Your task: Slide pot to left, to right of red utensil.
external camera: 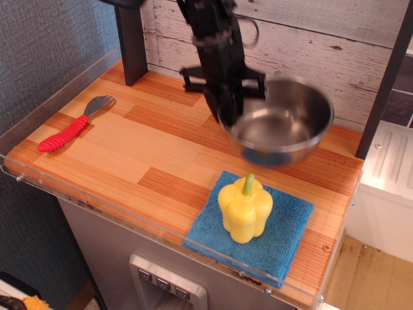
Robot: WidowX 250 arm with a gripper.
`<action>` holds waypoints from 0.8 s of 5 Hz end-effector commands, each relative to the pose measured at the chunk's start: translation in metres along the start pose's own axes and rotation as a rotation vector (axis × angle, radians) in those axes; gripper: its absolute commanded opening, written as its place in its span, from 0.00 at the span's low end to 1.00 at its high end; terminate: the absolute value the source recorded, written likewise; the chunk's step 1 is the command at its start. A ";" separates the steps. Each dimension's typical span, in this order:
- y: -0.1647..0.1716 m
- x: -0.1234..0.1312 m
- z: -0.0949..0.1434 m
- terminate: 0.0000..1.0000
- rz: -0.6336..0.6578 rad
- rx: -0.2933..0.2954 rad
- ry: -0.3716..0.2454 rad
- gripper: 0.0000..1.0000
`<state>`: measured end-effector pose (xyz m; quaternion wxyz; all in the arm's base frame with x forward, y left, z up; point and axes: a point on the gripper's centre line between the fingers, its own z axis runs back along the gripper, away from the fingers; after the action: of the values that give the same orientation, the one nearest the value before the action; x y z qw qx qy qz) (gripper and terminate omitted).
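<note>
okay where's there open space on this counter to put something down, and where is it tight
The widest bare wood lies mid-counter, between the red utensil at the left and the pot, which the gripper holds by its left rim. A free strip also runs along the front edge, left of the blue cloth. The right side is crowded: the pot is close behind the yellow pepper on the cloth.

My arm: coming down from the top edge, near-vertical, in front of the plank wall.
My wrist: dark housing with a cable looped at its side.
My black two-fingered gripper: pointing down, fingers clamped on the left rim of the round shiny steel pot.
Sharpness: motion-blurred; fingertips hard to make out.
</note>
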<state>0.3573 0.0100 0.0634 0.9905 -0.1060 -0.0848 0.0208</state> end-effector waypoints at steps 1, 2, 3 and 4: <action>0.079 0.012 0.074 0.00 0.173 0.081 -0.144 0.00; 0.131 0.008 0.067 0.00 0.266 0.140 -0.103 0.00; 0.168 0.008 0.046 0.00 0.289 0.143 -0.027 0.00; 0.181 0.006 0.022 0.00 0.310 0.144 0.035 0.00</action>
<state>0.3568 0.1862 0.0239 0.9812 -0.0614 -0.0222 0.1814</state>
